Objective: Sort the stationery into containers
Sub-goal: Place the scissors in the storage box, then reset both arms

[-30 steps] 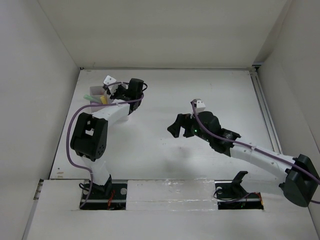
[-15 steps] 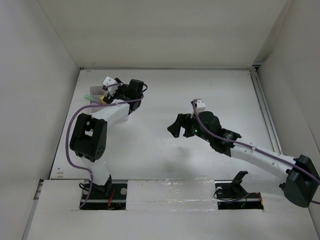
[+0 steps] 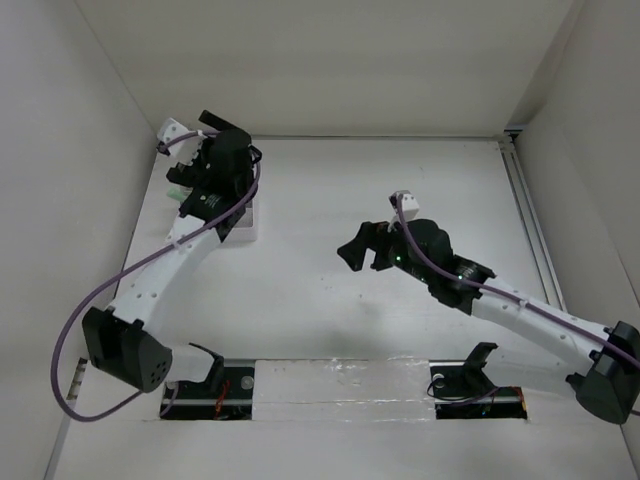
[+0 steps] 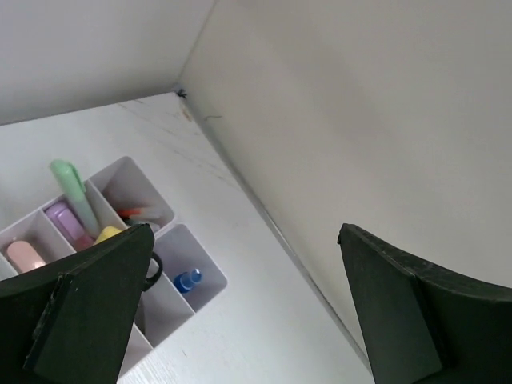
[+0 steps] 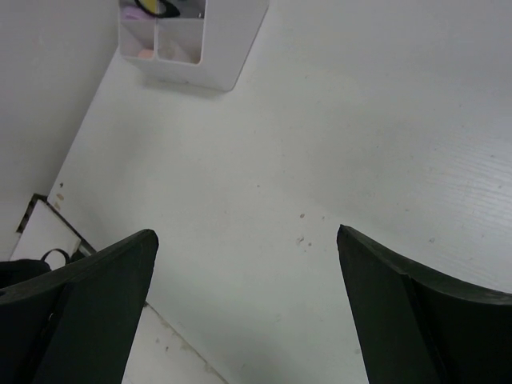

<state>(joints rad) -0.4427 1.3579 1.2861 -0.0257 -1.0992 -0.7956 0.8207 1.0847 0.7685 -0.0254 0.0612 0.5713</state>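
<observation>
Camera overhead: organiser tray (image 3: 247, 222) far left, no loose stationery visible on table (image 3: 420, 180). Left wrist: left gripper (image 4: 246, 240) wide, empty, above tray holding green highlighter (image 4: 68, 186), blue-capped tube (image 4: 188, 280), eraser (image 4: 24, 256). Right wrist: right gripper (image 5: 246, 236) wide, empty; sorting looks finished.

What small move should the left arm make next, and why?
Probably lift the left gripper up and back from the tray. Its jaws stand open with nothing between them, the green highlighter and blue-capped tube sit in compartments, and as far as the top view shows, no loose stationery lies on the table.
</observation>
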